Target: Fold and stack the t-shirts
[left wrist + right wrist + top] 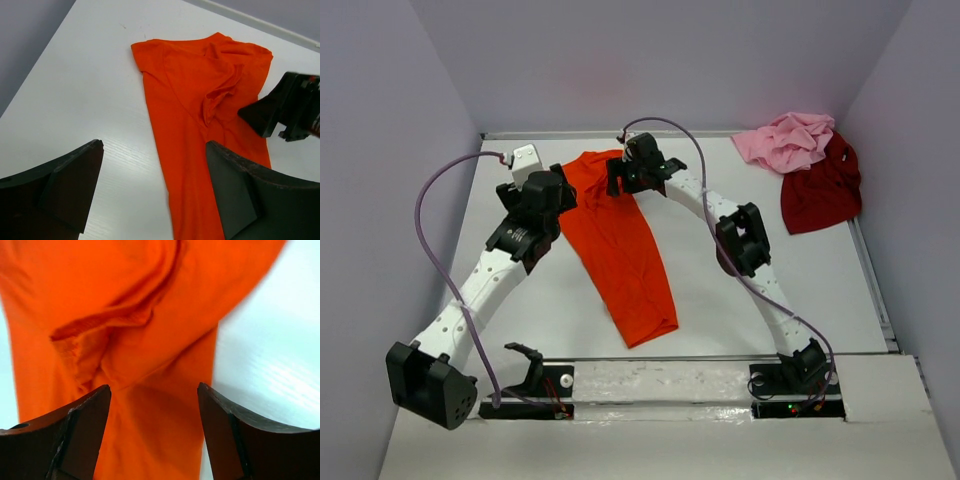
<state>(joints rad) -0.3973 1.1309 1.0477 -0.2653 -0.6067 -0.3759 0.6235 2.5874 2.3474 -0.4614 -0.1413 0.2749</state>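
The bright orange t-shirt (620, 245) lies folded into a long strip down the middle of the table, its far end bunched. It also shows in the left wrist view (200, 115) and the right wrist view (125, 330). My left gripper (556, 190) is open, hovering over the shirt's left edge near its far end (155, 150). My right gripper (620, 172) is open just above the shirt's far right part (155, 390), nothing held. The light pink t-shirt (788, 140) and the dark red t-shirt (820, 188) lie crumpled at the far right corner.
The white table (820, 290) is walled by grey panels at back and sides. The right gripper body (292, 107) shows in the left wrist view over the shirt's right side. Cables loop above both arms.
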